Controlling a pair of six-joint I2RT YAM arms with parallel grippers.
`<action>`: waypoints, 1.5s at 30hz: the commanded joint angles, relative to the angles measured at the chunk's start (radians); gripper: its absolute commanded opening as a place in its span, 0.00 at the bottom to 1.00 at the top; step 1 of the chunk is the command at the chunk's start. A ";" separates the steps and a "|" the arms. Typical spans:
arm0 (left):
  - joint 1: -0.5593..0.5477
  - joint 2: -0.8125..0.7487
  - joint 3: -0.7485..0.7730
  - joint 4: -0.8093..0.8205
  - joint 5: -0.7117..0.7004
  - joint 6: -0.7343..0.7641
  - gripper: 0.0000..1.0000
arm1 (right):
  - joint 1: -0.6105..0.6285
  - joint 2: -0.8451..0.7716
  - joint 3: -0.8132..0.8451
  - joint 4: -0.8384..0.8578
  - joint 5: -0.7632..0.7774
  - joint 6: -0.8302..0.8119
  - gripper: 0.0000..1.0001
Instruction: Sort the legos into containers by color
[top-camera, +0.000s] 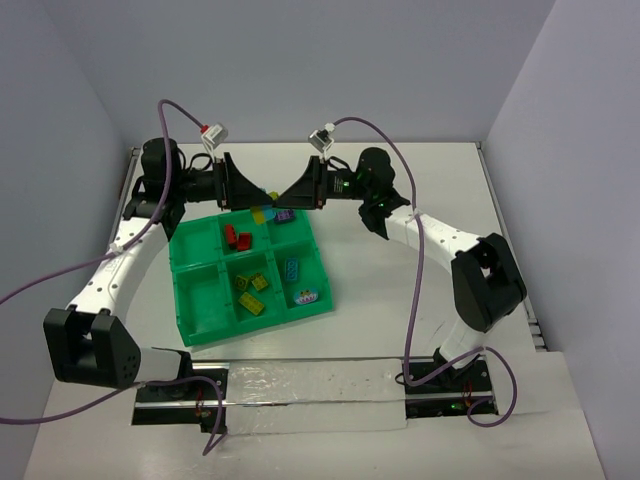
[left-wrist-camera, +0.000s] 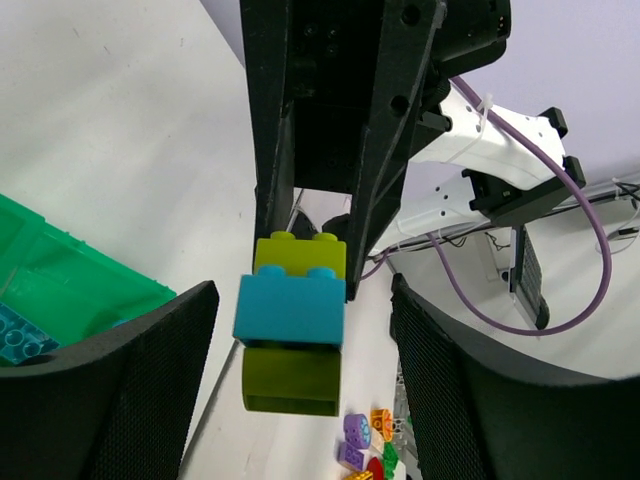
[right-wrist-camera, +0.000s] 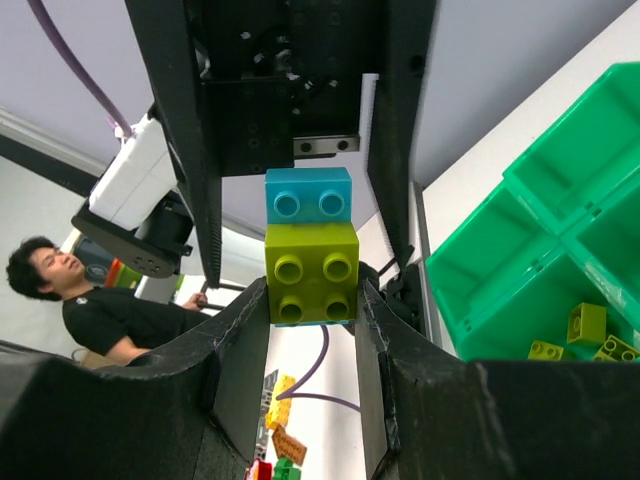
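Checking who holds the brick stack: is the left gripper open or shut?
Open: left gripper jaws stand clear of the brick stack on both sides; the right gripper clamps it.

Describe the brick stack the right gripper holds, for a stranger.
Find the bright green plastic six-compartment tray; above its far edge the right gripper is shut on a multi-brick plastic stack. Unlike the loose bricks in the tray, it is airborne: light blue and yellow-green bricks joined together.
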 joint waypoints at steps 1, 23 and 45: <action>0.012 -0.059 0.004 -0.041 -0.001 0.051 0.74 | -0.006 -0.049 -0.013 0.055 0.013 0.004 0.00; 0.034 -0.096 -0.004 -0.104 0.025 0.104 0.00 | -0.030 -0.081 -0.056 0.058 0.035 0.005 0.00; 0.236 -0.166 -0.033 -0.252 -0.365 0.020 0.00 | 0.093 -0.096 0.050 -0.799 0.445 -0.601 0.00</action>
